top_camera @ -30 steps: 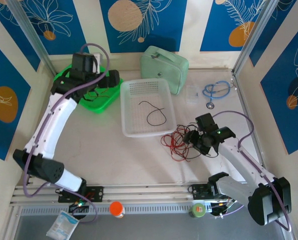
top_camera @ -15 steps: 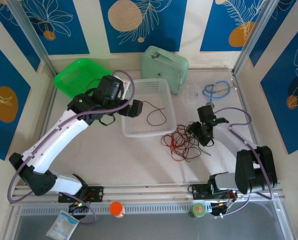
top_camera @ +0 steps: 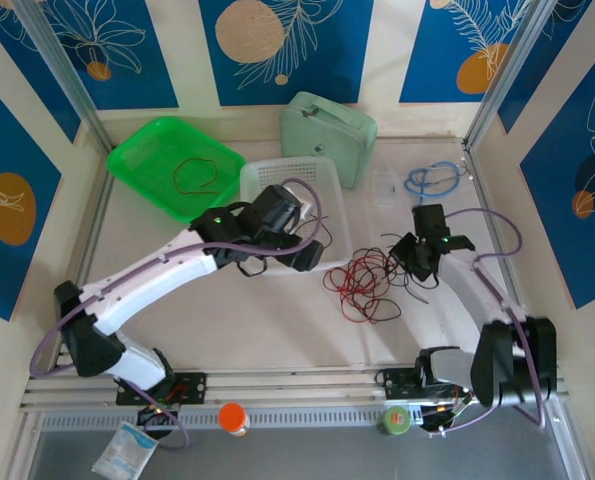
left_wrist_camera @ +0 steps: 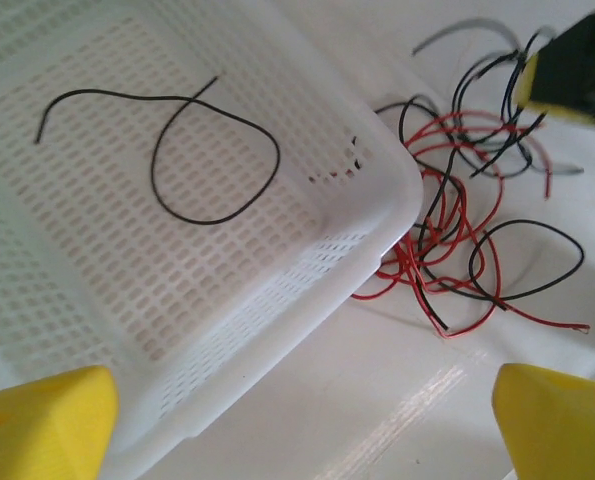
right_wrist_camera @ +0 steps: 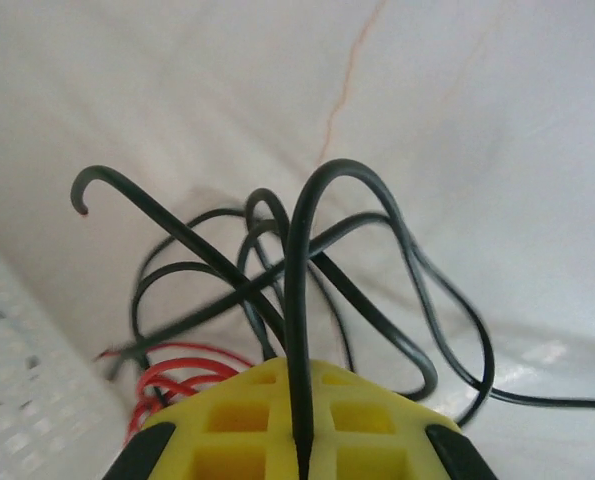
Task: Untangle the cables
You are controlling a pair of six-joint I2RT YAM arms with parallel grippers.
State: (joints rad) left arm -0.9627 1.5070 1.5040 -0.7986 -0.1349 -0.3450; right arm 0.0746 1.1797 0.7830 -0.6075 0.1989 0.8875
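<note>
Sprawling across white table (top_camera: 277, 325) just beside white basket (top_camera: 277, 175) corner: cables (top_camera: 362, 280), loose tangle of thin red and black loops, no clear long axis, bare tabletop on the near side. Left gripper (top_camera: 307, 255) over basket's near edge, fingers wide apart. Right gripper (top_camera: 415, 262) clamped on one black wire (right_wrist_camera: 297, 300) at tangle's right side.

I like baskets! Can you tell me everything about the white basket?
The white basket is a rectangular tray with rounded corners, plastic by the look, its floor and walls full of little holes. It sits upright on the table. One black wire lies curled in a loop inside. The tangled wires, red and black, lie beside one corner. The left arm hangs above its near side.
</note>
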